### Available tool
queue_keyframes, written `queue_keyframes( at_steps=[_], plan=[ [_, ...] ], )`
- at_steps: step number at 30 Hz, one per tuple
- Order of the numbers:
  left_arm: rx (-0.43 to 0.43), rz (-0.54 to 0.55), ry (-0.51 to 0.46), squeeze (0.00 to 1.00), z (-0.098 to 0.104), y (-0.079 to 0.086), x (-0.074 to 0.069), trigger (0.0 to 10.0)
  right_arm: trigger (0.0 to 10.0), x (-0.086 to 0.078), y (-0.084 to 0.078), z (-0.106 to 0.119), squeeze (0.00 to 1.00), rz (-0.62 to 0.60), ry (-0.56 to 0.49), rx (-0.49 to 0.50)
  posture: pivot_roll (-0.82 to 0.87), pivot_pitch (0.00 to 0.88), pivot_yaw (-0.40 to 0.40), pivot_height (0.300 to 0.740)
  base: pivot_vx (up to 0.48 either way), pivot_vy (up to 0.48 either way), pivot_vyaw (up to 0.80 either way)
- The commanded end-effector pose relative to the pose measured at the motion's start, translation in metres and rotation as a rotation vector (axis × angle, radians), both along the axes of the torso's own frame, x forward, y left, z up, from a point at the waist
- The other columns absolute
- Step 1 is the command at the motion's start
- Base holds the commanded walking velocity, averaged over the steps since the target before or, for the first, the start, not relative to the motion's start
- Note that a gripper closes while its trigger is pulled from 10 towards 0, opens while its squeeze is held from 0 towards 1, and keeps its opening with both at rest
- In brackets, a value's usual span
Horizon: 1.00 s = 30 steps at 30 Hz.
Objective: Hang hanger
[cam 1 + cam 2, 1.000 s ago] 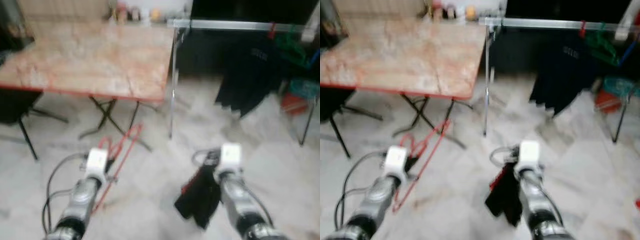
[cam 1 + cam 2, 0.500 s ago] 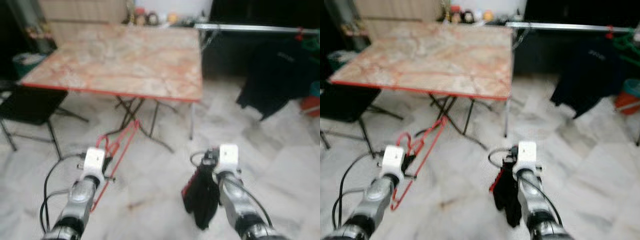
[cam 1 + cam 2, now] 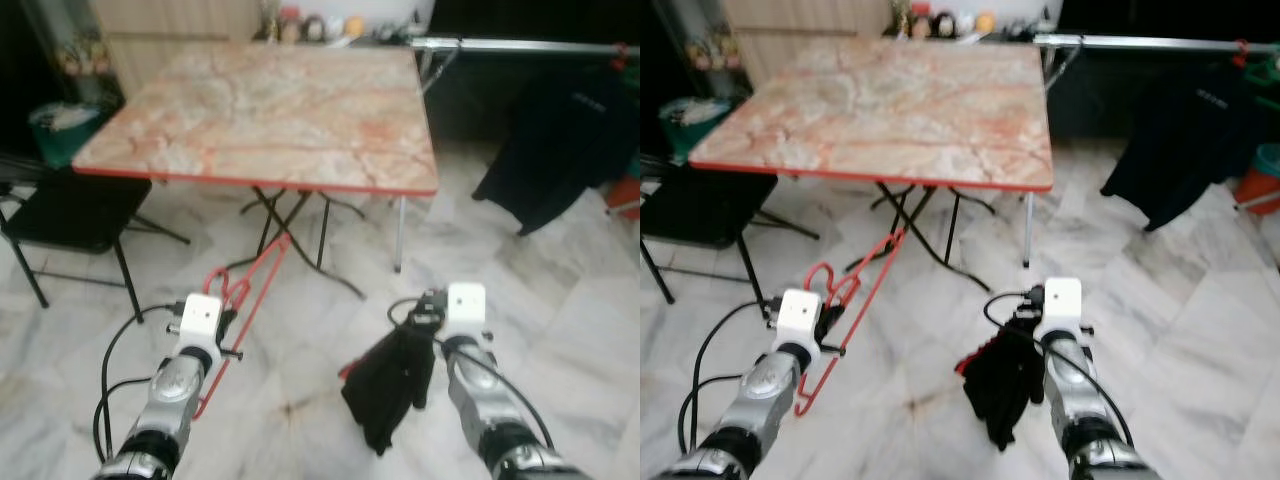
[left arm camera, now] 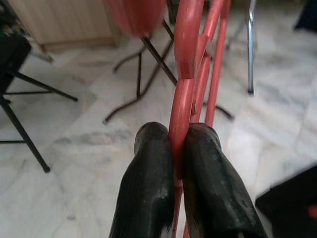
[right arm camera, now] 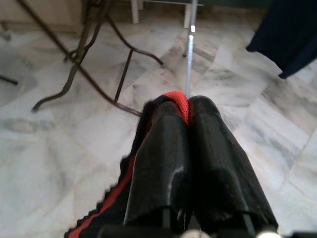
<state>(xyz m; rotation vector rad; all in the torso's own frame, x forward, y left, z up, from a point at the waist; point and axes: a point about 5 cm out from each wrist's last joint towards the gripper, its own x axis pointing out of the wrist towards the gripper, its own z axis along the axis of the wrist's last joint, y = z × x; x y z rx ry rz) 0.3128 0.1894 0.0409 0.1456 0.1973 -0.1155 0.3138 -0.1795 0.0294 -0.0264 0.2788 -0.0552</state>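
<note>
My left gripper [image 4: 178,148] is shut on a red plastic hanger [image 3: 247,288], which sticks out forward above the floor. In the left wrist view the two black fingers [image 4: 151,173] pinch the red hanger bar [image 4: 184,59]. My right gripper [image 5: 184,116] is shut on a black garment with red trim [image 3: 385,378], which hangs limp below it. A metal clothes rail [image 3: 520,45] runs across the far right, with a dark shirt [image 3: 555,140] hanging from it on a red hanger.
A marble-topped folding table [image 3: 270,110] with a red edge stands ahead on the left. A black chair [image 3: 65,210] is at its left. Small bottles line the far table edge [image 3: 300,25]. An orange object [image 3: 1255,185] sits on the marble floor at far right.
The whole picture has shifted: the table and rail now sit further right, so the camera has moved. Both grippers keep the same hold.
</note>
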Motion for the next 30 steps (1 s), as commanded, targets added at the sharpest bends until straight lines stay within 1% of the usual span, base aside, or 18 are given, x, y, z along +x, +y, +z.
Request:
queue_keyframes(
  at_steps=[1, 6, 10, 12, 14, 17, 20, 24, 26, 30],
  plan=[
    [-0.001, -0.004, 0.022, 0.00, -0.006, -0.002, -0.005, 10.0, 10.0, 0.005, 0.000, 0.007, 0.00, 0.007, -0.033, -0.009, 0.12, 0.000, -0.019, 0.740, 0.000, 0.000, 0.00],
    [-0.026, 0.001, 0.015, 0.00, -0.006, -0.004, -0.005, 10.0, 10.0, 0.005, 0.000, 0.008, 0.00, 0.007, -0.041, -0.011, 0.12, 0.000, -0.019, 0.740, 0.000, 0.000, 0.00],
    [-0.019, -0.011, 0.024, 0.00, -0.007, -0.005, -0.005, 10.0, 10.0, 0.006, 0.000, 0.011, 0.00, 0.009, -0.052, -0.012, 0.12, 0.000, -0.019, 0.740, 0.000, 0.000, 0.00],
    [-0.040, -0.015, 0.010, 0.00, -0.005, -0.007, -0.005, 10.0, 10.0, 0.007, 0.001, 0.012, 0.00, 0.016, -0.064, -0.011, 0.12, 0.000, -0.018, 0.740, 0.000, 0.000, 0.00],
    [-0.029, -0.018, 0.007, 0.00, -0.005, -0.007, -0.005, 10.0, 10.0, 0.007, 0.001, 0.013, 0.00, 0.019, -0.071, -0.012, 0.12, 0.000, -0.018, 0.740, 0.000, 0.000, 0.00],
    [-0.027, -0.016, 0.006, 0.00, -0.005, -0.006, -0.005, 10.0, 10.0, 0.008, 0.003, 0.016, 0.00, 0.036, -0.090, -0.017, 0.12, 0.000, -0.017, 0.740, 0.442, 0.000, 0.00],
    [-0.027, -0.008, 0.005, 0.00, -0.005, -0.004, -0.004, 10.0, 10.0, 0.009, 0.006, 0.019, 0.00, 0.059, -0.112, -0.030, 0.12, 0.000, -0.018, 0.740, 0.480, 0.000, 0.66],
    [-0.027, -0.006, 0.005, 0.00, -0.005, -0.004, -0.004, 10.0, 10.0, 0.010, 0.008, 0.020, 0.00, 0.063, -0.125, -0.020, 0.12, 0.000, -0.018, 0.740, 0.480, 0.000, 0.75],
    [-0.026, -0.004, 0.007, 0.00, -0.005, -0.004, -0.005, 10.0, 10.0, 0.010, 0.006, 0.022, 0.00, 0.039, -0.137, 0.015, 0.12, 0.000, -0.019, 0.740, 0.480, 0.000, 0.00],
    [-0.025, -0.002, 0.009, 0.00, -0.005, -0.004, -0.005, 10.0, 10.0, 0.011, 0.005, 0.023, 0.00, 0.049, -0.140, -0.002, 0.12, 0.000, -0.021, 0.740, 0.480, 0.000, 0.00]
  ],
)
